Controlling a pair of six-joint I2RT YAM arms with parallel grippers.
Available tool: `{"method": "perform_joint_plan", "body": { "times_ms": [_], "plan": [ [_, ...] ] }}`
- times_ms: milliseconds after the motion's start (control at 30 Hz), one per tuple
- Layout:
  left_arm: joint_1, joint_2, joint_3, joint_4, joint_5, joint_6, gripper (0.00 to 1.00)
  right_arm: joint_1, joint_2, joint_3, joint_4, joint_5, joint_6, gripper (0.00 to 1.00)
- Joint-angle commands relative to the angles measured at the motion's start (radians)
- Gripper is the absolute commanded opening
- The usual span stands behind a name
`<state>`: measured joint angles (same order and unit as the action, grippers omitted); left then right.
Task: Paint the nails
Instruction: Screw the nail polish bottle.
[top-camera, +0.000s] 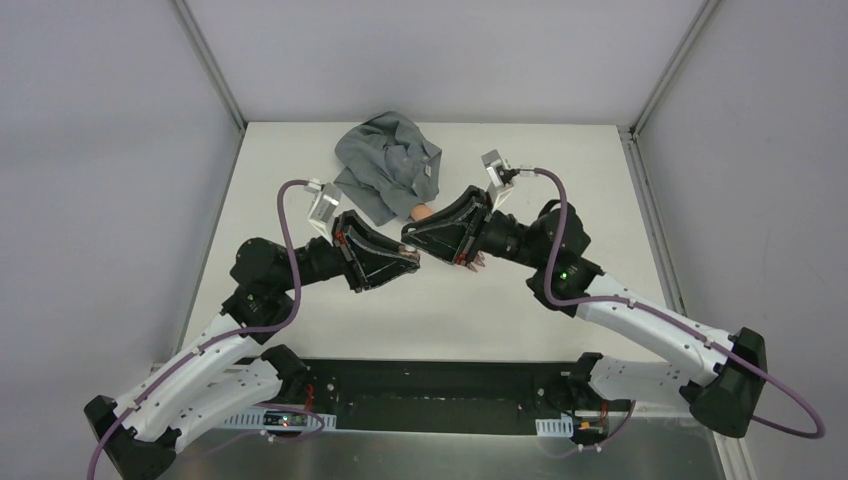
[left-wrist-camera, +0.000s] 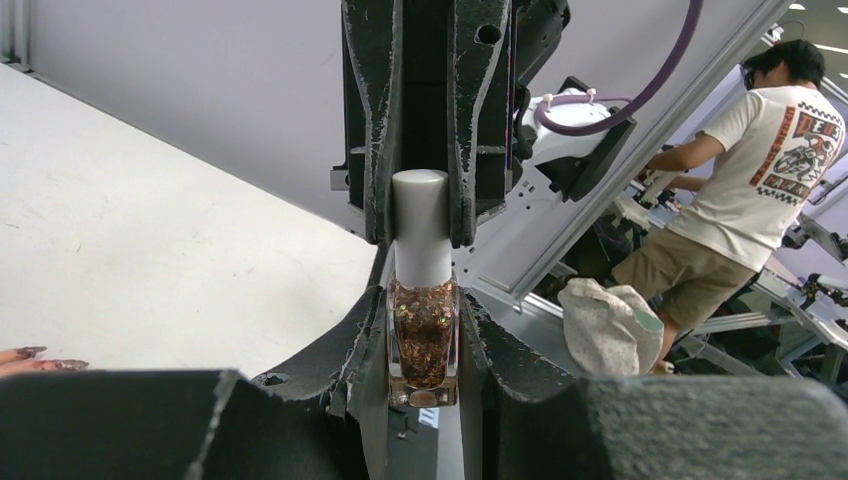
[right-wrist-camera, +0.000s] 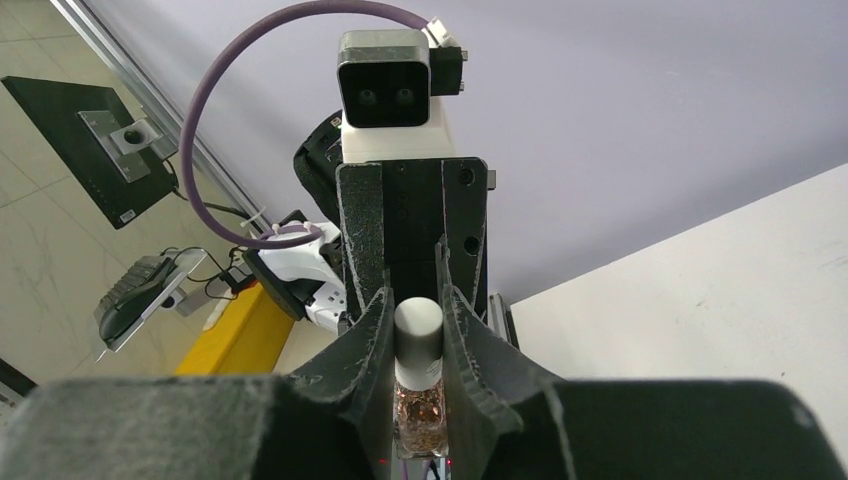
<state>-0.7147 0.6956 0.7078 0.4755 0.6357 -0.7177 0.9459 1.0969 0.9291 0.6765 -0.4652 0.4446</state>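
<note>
1. At the middle of the table (top-camera: 520, 300) the two grippers meet tip to tip, the left arm reaching in from the left and the right arm from the right.
2. The left gripper (left-wrist-camera: 423, 325) is clamped on the glass body of a small bottle (left-wrist-camera: 423, 350) of brown glitter polish, with one finger pressed to each side.
3. The bottle stands upright in that grip, and its white cap (left-wrist-camera: 419, 225) is seated on top.
4. The right gripper (right-wrist-camera: 417, 315) has its jaws drawn in narrow around the cap, the fingers lying against its two sides just above the left gripper's fingers.
5. Beneath the right gripper lies the fake hand (top-camera: 422, 211). A little peach skin pokes out of the near edge of a crumpled grey sleeve (top-camera: 385, 165).
6. The nails (left-wrist-camera: 35, 354) show at the left edge of the left wrist view as two dark purplish-red points low over the table, apart from the bottle. In the top view they show as small reddish tips just near of the right gripper.
7. Past the cell frame on the right of the left wrist view, a person (left-wrist-camera: 760, 170) in a white T-shirt faces away
</note>
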Motion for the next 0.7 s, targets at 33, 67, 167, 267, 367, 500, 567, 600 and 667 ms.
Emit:
{"method": "perform_joint_plan", "body": {
  "times_ms": [33,67,167,267,367,500,567,600,667],
  "plan": [
    [-0.008,-0.001,0.000,0.054,-0.022,0.021,0.00,0.003,-0.023,0.033,-0.054,-0.006,-0.010,0.00],
    [-0.008,-0.003,-0.006,0.054,-0.032,0.031,0.00,0.003,-0.026,0.027,-0.066,0.006,-0.005,0.00],
    [-0.008,-0.001,-0.018,0.054,-0.066,0.074,0.00,0.016,-0.033,0.014,-0.104,0.076,0.017,0.00],
    [-0.008,0.008,-0.033,0.052,-0.100,0.128,0.00,0.057,-0.032,0.013,-0.169,0.224,0.019,0.00],
    [-0.008,0.015,-0.045,0.052,-0.138,0.171,0.00,0.105,-0.022,0.028,-0.253,0.406,0.025,0.00],
    [-0.008,0.018,-0.059,0.052,-0.187,0.220,0.00,0.157,0.013,0.056,-0.323,0.610,0.043,0.00],
    [-0.008,0.019,-0.067,0.053,-0.209,0.242,0.00,0.187,0.043,0.086,-0.356,0.675,0.035,0.00],
    [-0.008,0.020,-0.070,0.052,-0.218,0.253,0.00,0.203,0.058,0.102,-0.368,0.707,0.027,0.00],
    [-0.008,0.023,-0.077,0.050,-0.237,0.268,0.00,0.244,0.090,0.135,-0.394,0.777,0.004,0.00]
  ]
}}
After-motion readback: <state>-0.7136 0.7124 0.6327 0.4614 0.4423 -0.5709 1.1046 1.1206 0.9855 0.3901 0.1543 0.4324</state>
